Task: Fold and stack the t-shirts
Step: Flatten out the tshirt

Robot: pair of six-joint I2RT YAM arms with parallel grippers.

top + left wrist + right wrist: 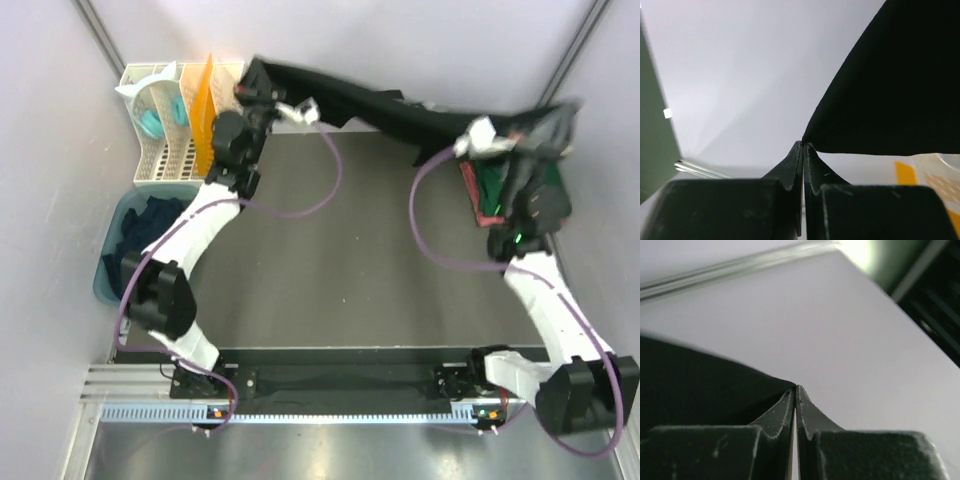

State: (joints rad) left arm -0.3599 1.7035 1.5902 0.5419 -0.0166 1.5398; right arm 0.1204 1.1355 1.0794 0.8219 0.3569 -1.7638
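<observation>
A black t-shirt (400, 110) hangs stretched in the air across the far side of the table, held between both grippers. My left gripper (252, 86) is shut on its left end. In the left wrist view the cloth (890, 90) runs up and right from the closed tips of that gripper (804, 143). My right gripper (560, 112) is shut on the right end. In the right wrist view the cloth (700, 385) spreads left from the closed tips of that gripper (795, 386). A folded stack of pinkish-red and dark green t-shirts (492, 190) lies at the right, under the right arm.
A white slotted rack (160, 150) with orange dividers stands at the back left. A teal-blue tub (108, 270) holding dark cloth (150, 225) sits at the left edge. Grey walls close in on the back and both sides.
</observation>
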